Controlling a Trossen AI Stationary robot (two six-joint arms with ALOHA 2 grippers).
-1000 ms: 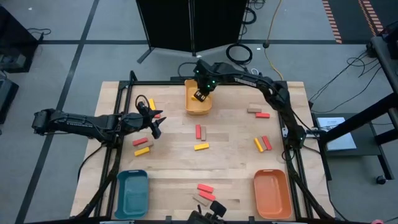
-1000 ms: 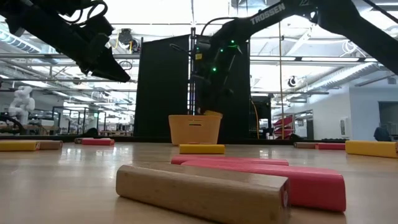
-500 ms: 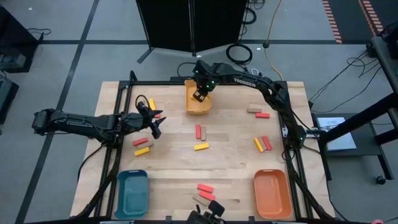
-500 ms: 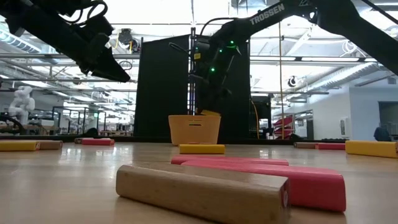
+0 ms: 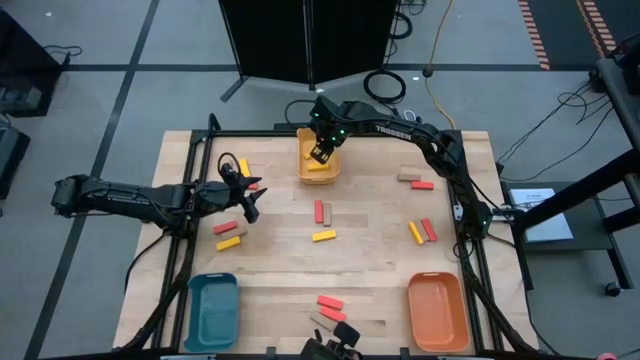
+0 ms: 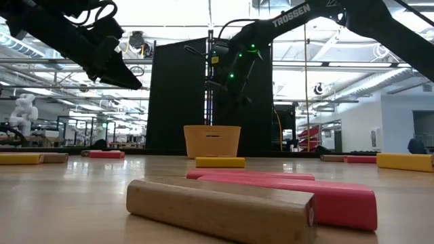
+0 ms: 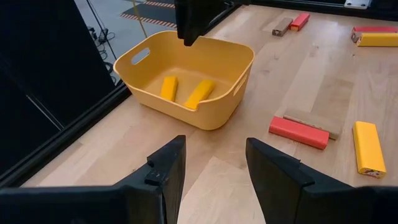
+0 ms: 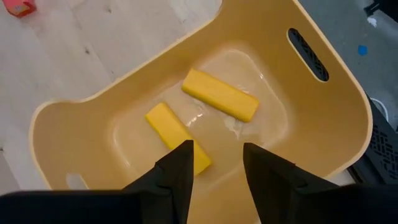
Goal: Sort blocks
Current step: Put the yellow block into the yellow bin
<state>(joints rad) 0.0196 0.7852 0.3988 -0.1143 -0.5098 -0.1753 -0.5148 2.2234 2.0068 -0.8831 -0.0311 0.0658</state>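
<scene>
The right gripper (image 5: 321,152) hangs over the yellow tray (image 5: 303,172) at the table's far edge, its fingers (image 8: 176,171) parted with a clear gap and nothing between them. Two yellow blocks (image 8: 219,94) lie flat on the tray floor, near each other but apart, their long axes roughly parallel. The left gripper (image 5: 249,205) hovers above the left side of the table, fingers (image 7: 168,168) part open and empty. On the bare table (image 5: 370,260) the high view shows four more yellow blocks (image 5: 323,236), about seven red blocks (image 5: 320,210) and a few tan blocks (image 5: 407,175), pointing every which way, several in side-by-side pairs. A teal tray (image 5: 213,310) and an orange tray (image 5: 438,312) sit at the near corners.
</scene>
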